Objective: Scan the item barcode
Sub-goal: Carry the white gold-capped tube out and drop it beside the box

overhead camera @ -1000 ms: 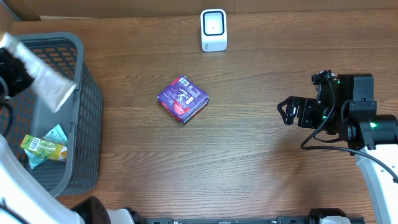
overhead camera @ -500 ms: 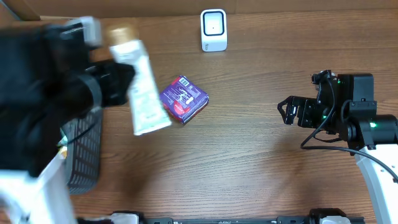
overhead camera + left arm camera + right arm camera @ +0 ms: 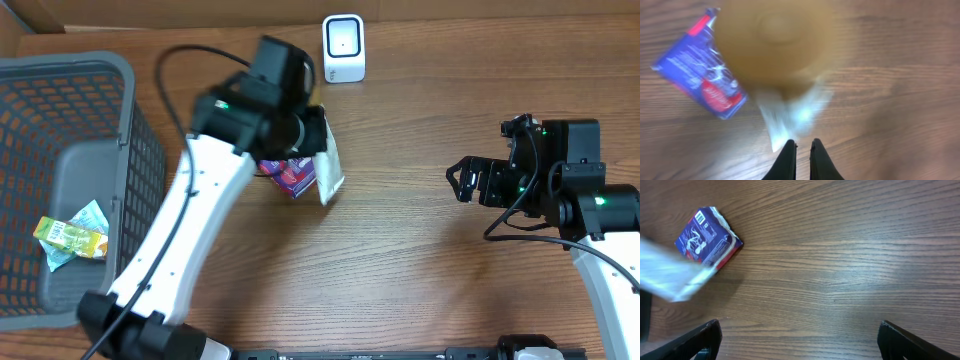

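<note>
White tube (image 3: 329, 172), tan cap, blurred, held aloft just beside purple packet (image 3: 290, 178), white scanner (image 3: 343, 47) upright beyond

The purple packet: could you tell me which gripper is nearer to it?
Left. The left gripper, shut on a white tube, hangs close beside the purple packet; the right gripper stands open, well away from it.

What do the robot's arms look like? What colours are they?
Both arms have long white tube-shaped links and chunky black parts near the wrist. The left arm has a thin black cable looping off it. The right arm has black cables too, plus small green lights. The fingers are slim and black.
</note>
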Tool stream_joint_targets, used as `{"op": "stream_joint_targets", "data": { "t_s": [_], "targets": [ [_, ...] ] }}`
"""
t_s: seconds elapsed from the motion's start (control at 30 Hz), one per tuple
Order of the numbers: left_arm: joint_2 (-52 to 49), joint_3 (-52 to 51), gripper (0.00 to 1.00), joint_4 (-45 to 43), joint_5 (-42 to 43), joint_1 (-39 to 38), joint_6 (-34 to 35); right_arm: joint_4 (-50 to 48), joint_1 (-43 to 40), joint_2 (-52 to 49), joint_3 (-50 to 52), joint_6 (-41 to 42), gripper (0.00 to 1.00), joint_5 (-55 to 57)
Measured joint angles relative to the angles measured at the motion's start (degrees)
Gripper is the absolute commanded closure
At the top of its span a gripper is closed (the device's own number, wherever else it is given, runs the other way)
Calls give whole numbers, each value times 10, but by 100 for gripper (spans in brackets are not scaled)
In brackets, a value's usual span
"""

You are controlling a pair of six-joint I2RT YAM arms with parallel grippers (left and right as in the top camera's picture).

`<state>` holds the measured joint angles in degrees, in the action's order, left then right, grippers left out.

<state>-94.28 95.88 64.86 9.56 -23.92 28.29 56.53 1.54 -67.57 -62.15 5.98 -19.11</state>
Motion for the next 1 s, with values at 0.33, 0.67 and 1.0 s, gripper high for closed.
{"op": "stream_joint_targets", "data": {
  "t_s": [0.33, 0.67, 1.0],
  "targets": [
    [-99, -152, 96, -155, 22, -92, 25, 2, 0, 0, 0, 0, 0, 0],
    [-118, -150, 96, -154, 22, -97, 29, 5, 0, 0, 0, 0, 0, 0],
    [-69, 0, 94, 12, -61, -40, 4, 5, 0, 0, 0, 0, 0, 0]
  ]
}}
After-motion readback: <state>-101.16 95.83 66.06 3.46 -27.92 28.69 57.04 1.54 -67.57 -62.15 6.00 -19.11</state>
